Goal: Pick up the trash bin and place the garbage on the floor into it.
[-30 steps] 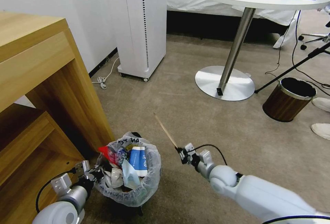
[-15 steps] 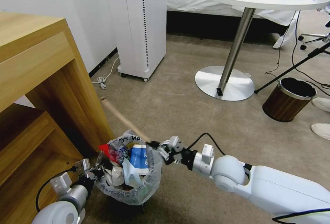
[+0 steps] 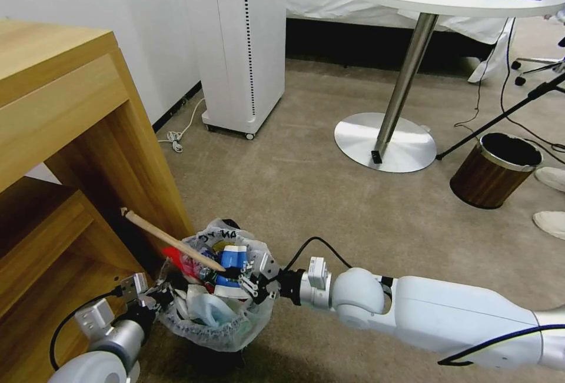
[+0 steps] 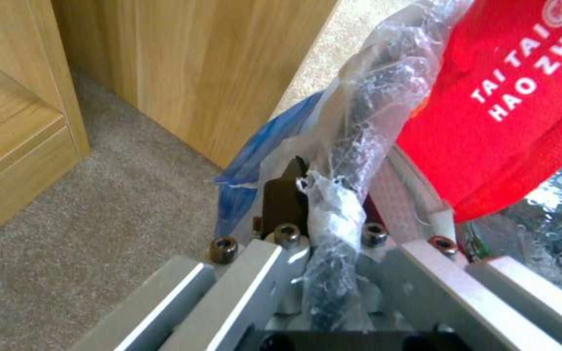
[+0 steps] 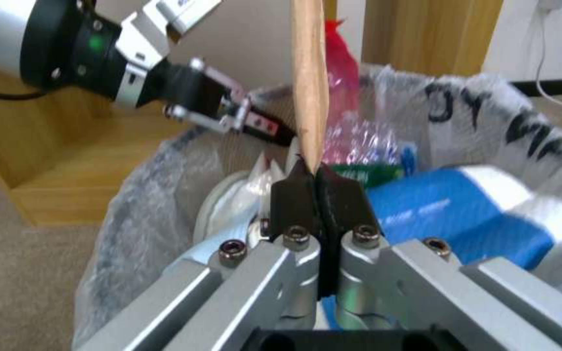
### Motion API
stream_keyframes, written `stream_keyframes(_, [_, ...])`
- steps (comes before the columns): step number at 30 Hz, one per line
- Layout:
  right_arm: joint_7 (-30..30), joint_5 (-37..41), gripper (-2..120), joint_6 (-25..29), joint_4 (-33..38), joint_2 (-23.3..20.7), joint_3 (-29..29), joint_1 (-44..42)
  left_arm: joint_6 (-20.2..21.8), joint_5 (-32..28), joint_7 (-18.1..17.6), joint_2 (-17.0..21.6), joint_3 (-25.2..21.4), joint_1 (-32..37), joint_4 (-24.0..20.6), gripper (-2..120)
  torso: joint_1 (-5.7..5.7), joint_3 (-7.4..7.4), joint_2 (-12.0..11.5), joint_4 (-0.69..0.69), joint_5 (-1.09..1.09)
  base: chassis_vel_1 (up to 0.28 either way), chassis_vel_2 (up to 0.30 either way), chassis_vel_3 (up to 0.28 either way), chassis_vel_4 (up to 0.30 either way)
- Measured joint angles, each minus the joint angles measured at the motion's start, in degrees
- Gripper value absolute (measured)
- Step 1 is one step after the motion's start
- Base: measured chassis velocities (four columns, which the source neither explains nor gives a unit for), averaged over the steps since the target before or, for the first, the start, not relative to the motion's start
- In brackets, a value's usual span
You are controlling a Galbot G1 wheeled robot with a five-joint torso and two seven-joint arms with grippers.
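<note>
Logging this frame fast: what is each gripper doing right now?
Left gripper: shut on the trash bin rim and its bag.
Right gripper: shut on the wooden stick, over the bin.

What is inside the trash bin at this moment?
Inside the trash bin: a red plastic bag, a blue-white carton and a blue mask. The wooden stick, pinched by the right gripper, sticks out. Lower items are covered.

We see our right gripper [image 5: 313, 178] pinching the wooden stick [image 5: 309, 78] over the lined trash bin [image 5: 489, 126], beside a blue-white carton [image 5: 463, 214].
</note>
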Motion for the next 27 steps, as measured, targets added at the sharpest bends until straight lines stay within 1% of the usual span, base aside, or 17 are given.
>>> stream_keyframes(7, [0.1, -1.4, 0, 0.4, -0.6, -0.5, 1.4, -3.0, -0.1, 0.1, 0.0, 0.0, 0.3, -0.2, 0.6, 1, 0.00, 0.00, 0.0, -0.01, 0.00, 0.000, 0.000, 0.000, 0.000])
stream_keyframes(17, [0.6, -2.2, 0, 0.7, -1.4, -0.7, 1.9, -3.6, -0.1, 0.1, 0.0, 0.0, 0.3, -0.4, 1.1, 1, 0.00, 0.00, 0.0, 0.00, 0.01, 0.000, 0.000, 0.000, 0.000])
stream_keyframes(19, [0.6, -2.2, 6, 0.8, -1.6, -0.5, 1.9, -3.6, -0.1, 0.2, 0.0, -0.1, 0.4, -0.4, 1.2, 1, 0.00, 0.00, 0.0, 0.00, 0.01, 0.000, 0.000, 0.000, 0.000])
stream_keyframes(20, [0.6, -2.2, 6, 0.8, -1.6, -0.5, 1.9, -3.6, -0.1, 0.2, 0.0, -0.1, 0.4, -0.4, 1.2, 1, 0.00, 0.00, 0.0, 0.00, 0.01, 0.000, 0.000, 0.000, 0.000])
stream_keyframes(23, [0.6, -2.2, 18, 0.9, -1.6, -0.4, 1.9, -3.6, -0.1, 0.2, 0.0, -0.1, 0.4, -0.5, 1.3, 1, 0.00, 0.00, 0.0, 0.00, 0.01, 0.000, 0.000, 0.000, 0.000])
stream_keyframes(24, [0.6, -2.2, 18, 0.9, -1.6, -0.4, 1.9, -3.6, -0.1, 0.2, 0.0, -0.1, 0.4, -0.5, 1.3, 1, 0.00, 0.00, 0.0, 0.00, 0.01, 0.000, 0.000, 0.000, 0.000])
stream_keyframes(25, [0.5, -2.2, 23, 1.0, -1.6, -0.4, 1.9, -3.6, -0.1, 0.2, 0.0, -0.1, 0.3, -0.5, 1.4, 1, 0.00, 0.00, 0.0, 0.00, 0.00, 0.000, 0.000, 0.000, 0.000])
stream_keyframes(26, [0.5, -2.2, 25, 1.1, -1.6, -0.4, 1.9, -3.6, -0.1, 0.2, 0.0, -0.1, 0.3, -0.5, 1.4, 1, 0.00, 0.00, 0.0, 0.00, 0.00, 0.000, 0.000, 0.000, 0.000])
stream_keyframes(27, [0.5, -2.2, 35, 1.2, -1.6, -0.4, 1.9, -3.6, -0.1, 0.2, 0.0, 0.0, 0.3, -0.5, 1.4, 1, 0.00, 0.00, 0.0, 0.00, 0.00, 0.000, 0.000, 0.000, 0.000])
